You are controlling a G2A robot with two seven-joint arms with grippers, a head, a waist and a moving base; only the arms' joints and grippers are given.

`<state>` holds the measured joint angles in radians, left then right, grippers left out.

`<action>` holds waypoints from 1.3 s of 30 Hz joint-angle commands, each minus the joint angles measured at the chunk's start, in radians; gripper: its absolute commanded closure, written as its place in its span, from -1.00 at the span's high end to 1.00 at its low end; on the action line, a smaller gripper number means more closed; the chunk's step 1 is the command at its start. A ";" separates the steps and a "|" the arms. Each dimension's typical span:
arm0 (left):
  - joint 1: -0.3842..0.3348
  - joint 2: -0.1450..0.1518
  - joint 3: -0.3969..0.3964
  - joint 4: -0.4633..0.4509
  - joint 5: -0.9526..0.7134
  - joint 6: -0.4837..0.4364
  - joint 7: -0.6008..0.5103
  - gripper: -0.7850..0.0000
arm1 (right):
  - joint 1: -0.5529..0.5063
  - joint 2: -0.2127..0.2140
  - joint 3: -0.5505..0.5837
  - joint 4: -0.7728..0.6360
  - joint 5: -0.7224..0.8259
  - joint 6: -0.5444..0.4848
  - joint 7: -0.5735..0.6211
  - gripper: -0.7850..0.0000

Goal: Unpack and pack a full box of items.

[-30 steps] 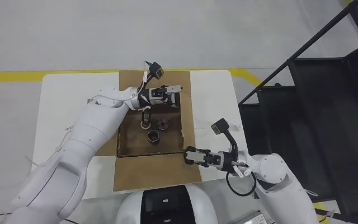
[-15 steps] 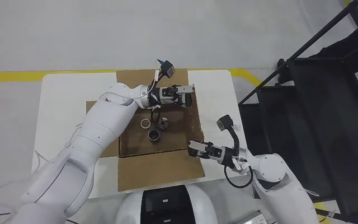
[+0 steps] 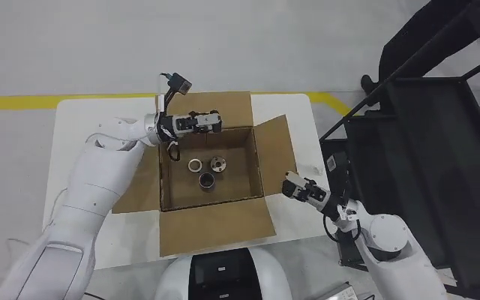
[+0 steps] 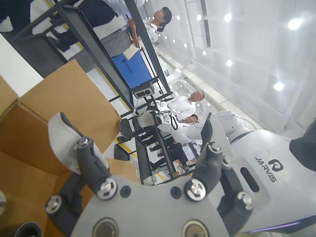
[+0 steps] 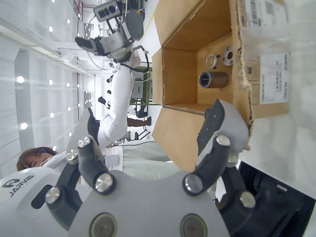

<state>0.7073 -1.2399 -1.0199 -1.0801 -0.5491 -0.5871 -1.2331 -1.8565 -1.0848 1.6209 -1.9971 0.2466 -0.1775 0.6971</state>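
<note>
Box (image 3: 214, 221) open; both claws spread wide, empty.
L claw (image 3: 215, 121) at far rim, ring (image 3: 194, 164) lower, inside; R claw (image 3: 288, 183) just beside flap (image 3: 276, 150).

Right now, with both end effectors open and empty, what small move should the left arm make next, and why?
Probably move the left end effector away to the left, clear of the box. Its jaws stand open over the far rim, and the ring, flange and cylinder lie on the box floor, the flange nearest it.
</note>
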 commanded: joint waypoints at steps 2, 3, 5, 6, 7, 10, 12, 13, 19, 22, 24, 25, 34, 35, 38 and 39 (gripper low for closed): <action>0.115 0.051 -0.146 -0.118 0.053 0.005 0.006 1.00 | 0.017 -0.002 -0.021 0.033 -0.044 0.017 -0.043 1.00; 0.150 0.064 -0.186 -0.155 0.069 0.015 0.014 1.00 | 0.022 -0.003 -0.028 0.046 -0.058 0.024 -0.058 1.00; 0.218 0.087 -0.265 -0.228 0.120 0.038 0.048 1.00 | 0.036 -0.001 -0.043 0.066 -0.136 0.055 -0.067 1.00; 0.254 0.096 -0.303 -0.267 0.142 0.050 0.073 1.00 | 0.043 -0.001 -0.054 0.076 -0.150 0.062 -0.073 1.00; 0.292 0.103 -0.336 -0.307 0.142 0.061 0.095 1.00 | 0.049 -0.002 -0.064 0.089 -0.161 0.068 -0.078 1.00; 0.397 0.122 -0.436 -0.409 0.154 0.078 0.150 1.00 | 0.066 -0.004 -0.090 0.123 -0.175 0.070 -0.092 1.00; 0.456 0.131 -0.497 -0.460 0.167 0.087 0.188 1.00 | 0.075 -0.005 -0.102 0.141 -0.197 0.076 -0.098 1.00; 0.483 0.135 -0.524 -0.483 0.176 0.091 0.213 1.00 | 0.080 -0.005 -0.108 0.148 -0.198 0.077 -0.102 1.00; 0.623 0.149 -0.680 -0.572 0.219 0.144 0.383 1.00 | 0.110 -0.008 -0.136 0.176 -0.202 0.070 -0.107 1.00; 0.667 0.153 -0.724 -0.596 0.244 0.167 0.429 1.00 | 0.129 -0.008 -0.135 0.147 -0.210 0.000 -0.111 1.00; 0.684 0.155 -0.737 -0.617 0.277 0.182 0.454 1.00 | 0.128 -0.008 -0.136 0.130 -0.198 -0.129 -0.113 1.00; 0.690 0.155 -0.736 -0.629 0.276 0.181 0.459 1.00 | 0.129 -0.007 -0.129 0.129 -0.221 -0.183 -0.114 1.00; 0.694 0.155 -0.736 -0.635 0.275 0.182 0.463 1.00 | 0.166 -0.015 -0.208 0.078 -0.353 -0.298 -0.166 1.00; 0.694 0.155 -0.736 -0.635 0.275 0.182 0.463 1.00 | 0.181 -0.017 -0.225 0.077 -0.408 -0.277 -0.180 1.00; 0.694 0.155 -0.736 -0.635 0.275 0.182 0.463 1.00 | 0.225 -0.026 -0.292 0.070 -0.560 -0.202 -0.237 1.00; 0.694 0.155 -0.736 -0.635 0.275 0.182 0.463 1.00 | 0.241 -0.028 -0.315 0.066 -0.616 -0.178 -0.248 1.00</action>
<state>1.4012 -1.0850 -1.7557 -1.7150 -0.2737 -0.4055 -0.7705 -1.6332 -1.1104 1.3329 -1.9275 -0.2975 -0.3836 0.4616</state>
